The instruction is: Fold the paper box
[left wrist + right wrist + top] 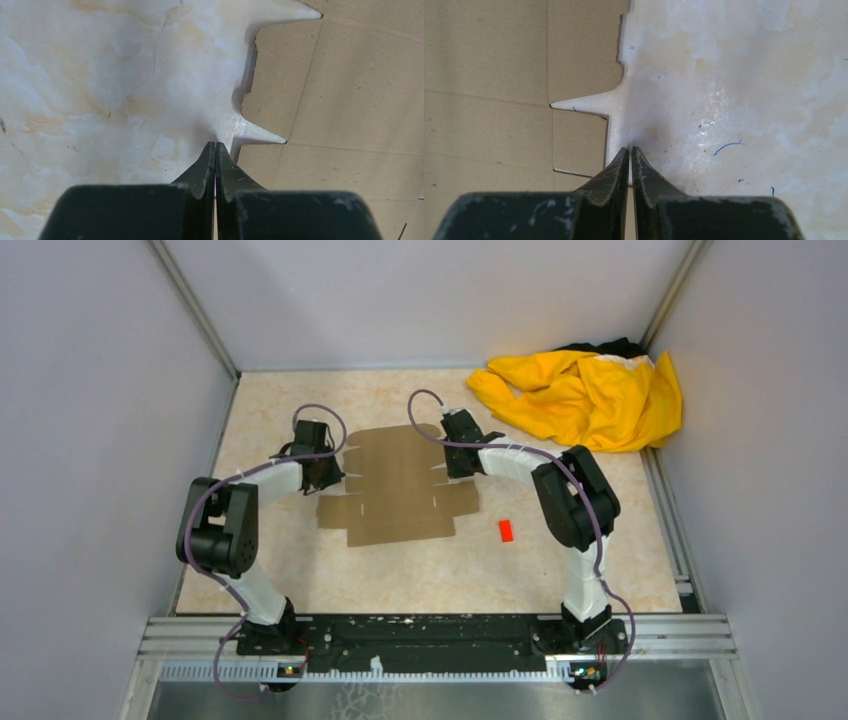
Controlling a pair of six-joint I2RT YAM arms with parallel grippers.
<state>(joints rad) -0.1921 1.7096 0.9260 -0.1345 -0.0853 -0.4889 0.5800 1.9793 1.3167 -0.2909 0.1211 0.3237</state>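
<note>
**Both grippers closed at the side edges of the flat sheet, set to raise its flaps**

The paper box (398, 485) lies unfolded, a brown die-cut sheet in the middle of the table (560, 570), between the two arms. The left gripper (215, 145) has its fingers pressed together on nothing, tips low beside a notch in the sheet's left edge. The right gripper (630, 149) is closed the same way, empty, beside a notch in the right edge. Whether either tip touches the cardboard or only the table is hard to tell from these views. To do this step well, each closed tip should probably slip under its side flap and both should lift together along the scored creases. A push from one side alone would likely slide or spin the loose sheet.
</note>
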